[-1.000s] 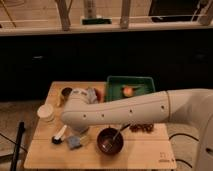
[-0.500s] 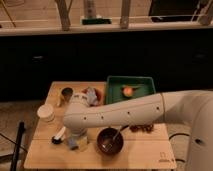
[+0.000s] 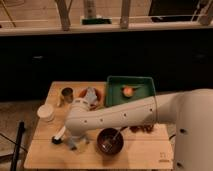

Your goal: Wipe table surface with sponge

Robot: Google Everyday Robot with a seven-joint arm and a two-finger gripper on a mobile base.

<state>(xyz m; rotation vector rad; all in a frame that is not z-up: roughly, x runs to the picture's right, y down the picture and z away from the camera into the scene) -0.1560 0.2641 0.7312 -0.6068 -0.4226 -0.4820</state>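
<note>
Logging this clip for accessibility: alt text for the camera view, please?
A white robot arm reaches across a wooden table from the picture's right, its claw low by the front left corner. Nearby sit a dark bowl, a green tray holding a small orange object, a metal cup and a white cup.

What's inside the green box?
One small orange round thing lies inside the green tray. The robot's arm covers part of its front rim. The gripper is low over the table, near the dark bowl.

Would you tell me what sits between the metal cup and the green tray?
Camera view: an orange plate holding a bluish object. The gripper is low over the table beside the dark bowl.
</note>
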